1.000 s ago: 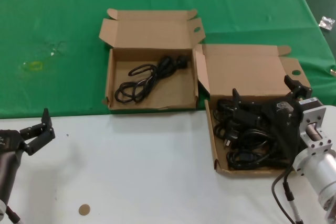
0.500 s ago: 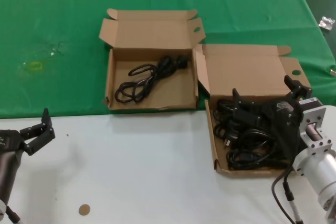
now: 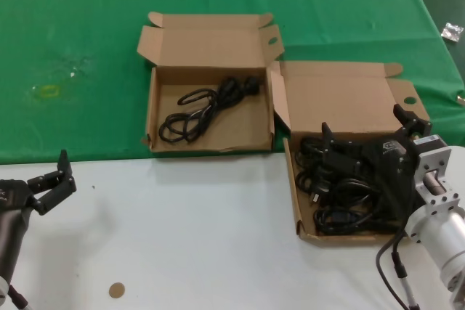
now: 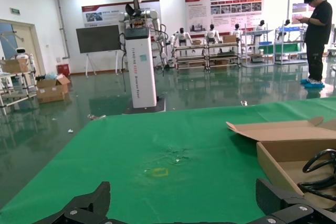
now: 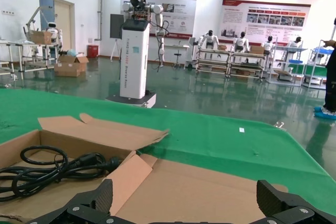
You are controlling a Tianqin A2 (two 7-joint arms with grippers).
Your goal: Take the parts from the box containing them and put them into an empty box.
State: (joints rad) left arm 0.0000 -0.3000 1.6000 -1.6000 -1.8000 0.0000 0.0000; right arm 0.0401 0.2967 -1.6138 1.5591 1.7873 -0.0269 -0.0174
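parts (image 3: 341,194): a tangled heap of black power cords fills the right-hand cardboard box (image 3: 294,186), which sits on the white table (image 3: 189,237) at its boundary with the green cloth (image 3: 87,49), lid folded back and lying flat on the cloth, round hole visible in a side flap. a single cord bundle (image 3: 207,107) lies alone in the second cardboard box (image 3: 154,103), which rests on the green cloth to the left of the first and slightly farther from the robot; its loops lie toward the left and near part of the floor, its plug end toward the far right corner. the two boxes stand just beside each other, near corners almost touching. right tool (image 3: 370,136) is low over the full box, directly above the heap, fingers spread wide apart with nothing between them; whether the tips touch the cords, cannot tell. right wrist view shows both finger ends at the frame's lower edge, open, with the single cord bundle (image 5: 47,169) beyond. left tool (image 3: 54,179) is parked over the white table at the near left, well apart from both boxes, fingers open and empty. a small brown disc (image 3: 116,290) lies on the table near the left arm.
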